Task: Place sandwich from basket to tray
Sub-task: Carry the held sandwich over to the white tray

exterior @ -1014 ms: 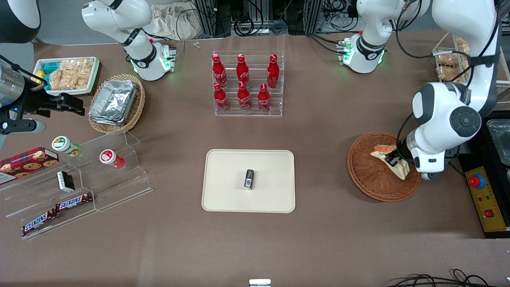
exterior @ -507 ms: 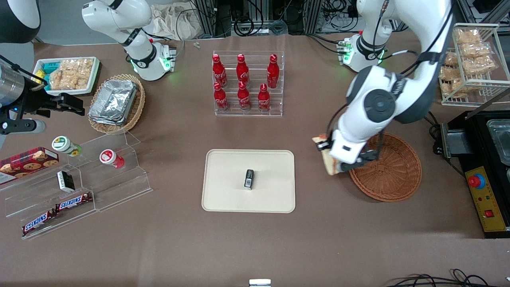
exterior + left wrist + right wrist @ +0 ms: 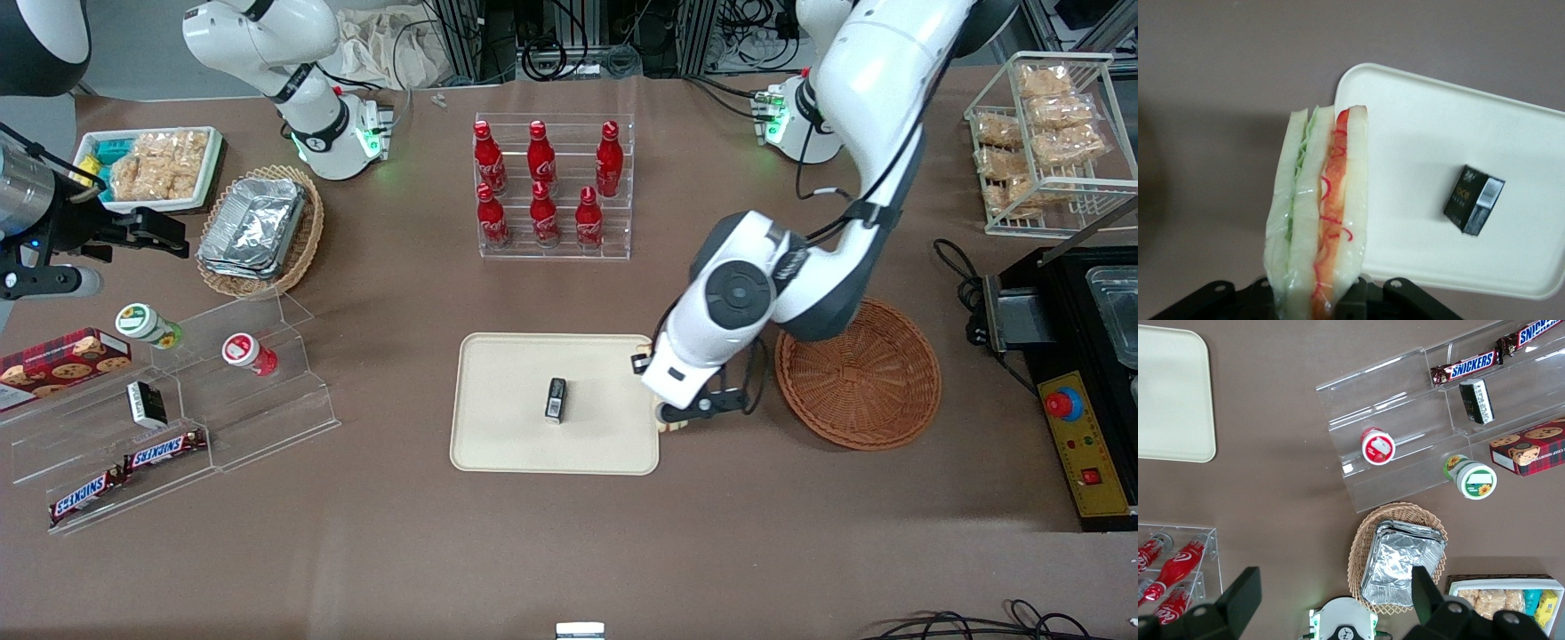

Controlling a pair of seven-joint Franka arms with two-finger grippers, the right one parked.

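My left gripper hangs over the tray's edge that faces the basket, and it is shut on the sandwich. In the left wrist view the wedge stands out from the gripper, showing pale bread with green and red filling under clear wrap. In the front view the wrist covers all but a sliver of the sandwich. The cream tray holds a small black box near its middle. The reddish-brown woven basket sits empty beside the tray, toward the working arm's end.
An acrylic rack of red bottles stands farther from the camera than the tray. Toward the parked arm's end are a tan basket of foil containers, a white snack tray and a stepped acrylic stand. A wire snack rack and a control box sit at the working arm's end.
The gripper lifted the sandwich out of the basket and carried it sideways to the tray's edge. The basket is now empty.
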